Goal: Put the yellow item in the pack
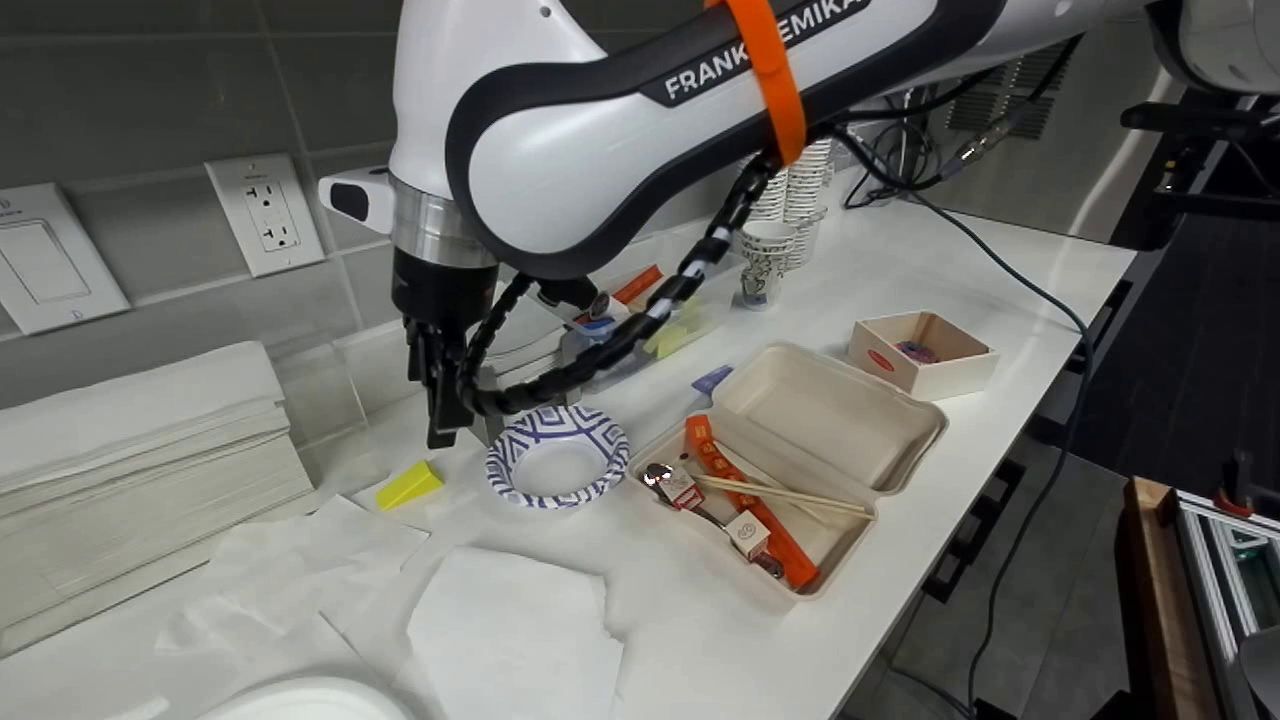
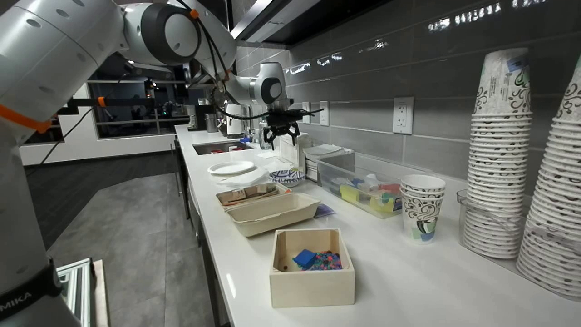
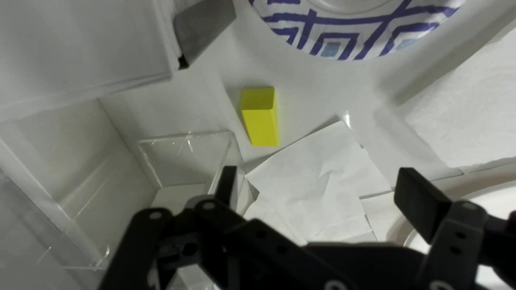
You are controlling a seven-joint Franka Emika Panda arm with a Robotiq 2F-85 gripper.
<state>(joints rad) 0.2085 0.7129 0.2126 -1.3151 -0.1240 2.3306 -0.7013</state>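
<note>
The yellow item is a small bright yellow block on the white counter beside the patterned bowl, against loose white paper. It also shows in the wrist view, ahead of the fingers and apart from them. I cannot make it out in the exterior view from the cup side. My gripper is open and empty, with its fingers wide apart. It hangs above the counter near the yellow item in both exterior views. The pack, a beige clamshell, lies open with orange-red wrappers, chopsticks and a spoon; it also shows here.
The patterned bowl stands between the yellow item and the pack. A clear plastic container and a paper stack stand by the wall. A wooden box, a clear bin and cups stand farther along the counter.
</note>
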